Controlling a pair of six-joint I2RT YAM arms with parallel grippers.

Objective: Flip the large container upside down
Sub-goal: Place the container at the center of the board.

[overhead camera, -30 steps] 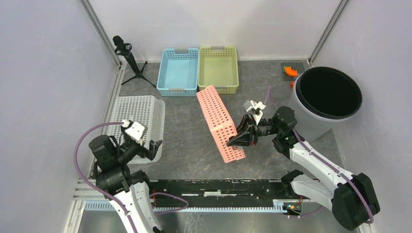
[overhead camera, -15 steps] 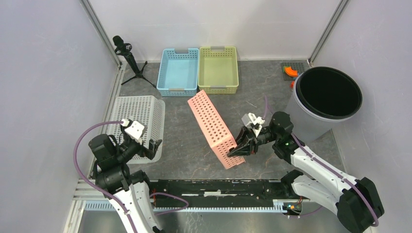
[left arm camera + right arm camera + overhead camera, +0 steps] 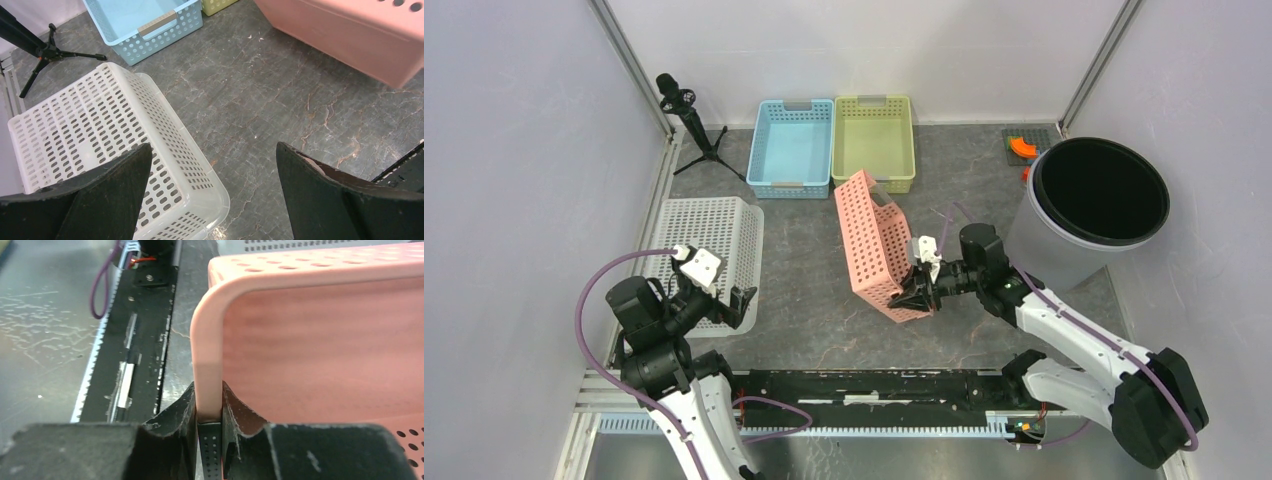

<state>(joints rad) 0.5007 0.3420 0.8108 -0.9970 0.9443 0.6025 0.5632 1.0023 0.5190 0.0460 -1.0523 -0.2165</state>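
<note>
**Half the flip remaining**

We are clenching our right jaws on the rim of the pink container [image 3: 874,245]; it is standing tilted on its long edge, middle of the desk [image 3: 804,290]. We are judging the rollover unfinished. Our left jaws are hanging released, near left.

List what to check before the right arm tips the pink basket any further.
1. Grip: ok. The right gripper pinches the pink basket rim from both sides.
2. Basket upside down: not ok. It stands tilted on its long side.
3. Room on its left: ok. Bare table separates it from the white basket.
4. Left gripper out of the way: ok. It is open, over the white basket's near corner.
5. Gap to the green basket: cannot tell. The pink basket's far end looks very close to it.
</note>
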